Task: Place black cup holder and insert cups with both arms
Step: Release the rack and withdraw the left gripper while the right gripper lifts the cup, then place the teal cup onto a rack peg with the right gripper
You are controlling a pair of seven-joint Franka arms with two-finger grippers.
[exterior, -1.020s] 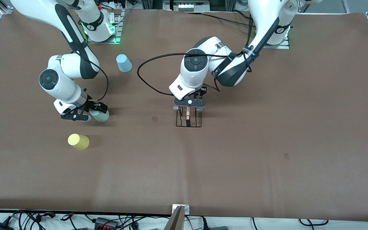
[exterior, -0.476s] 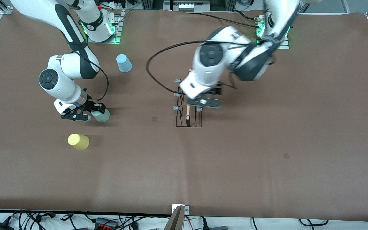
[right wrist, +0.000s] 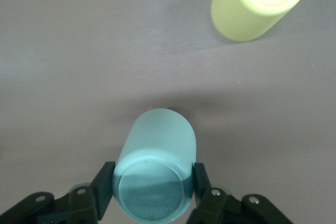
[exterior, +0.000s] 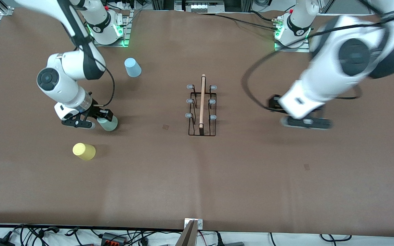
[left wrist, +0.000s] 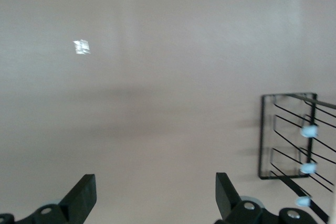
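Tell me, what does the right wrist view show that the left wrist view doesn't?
Only the right wrist view: the right end effector shut on the green cup, with the yellow cup standing apart from it on the table.

Only the left wrist view: the left end effector, open and holding nothing, and part of the black holder with its grey-tipped pegs.

Both: the plain brown tabletop. Neither shows the blue cup.
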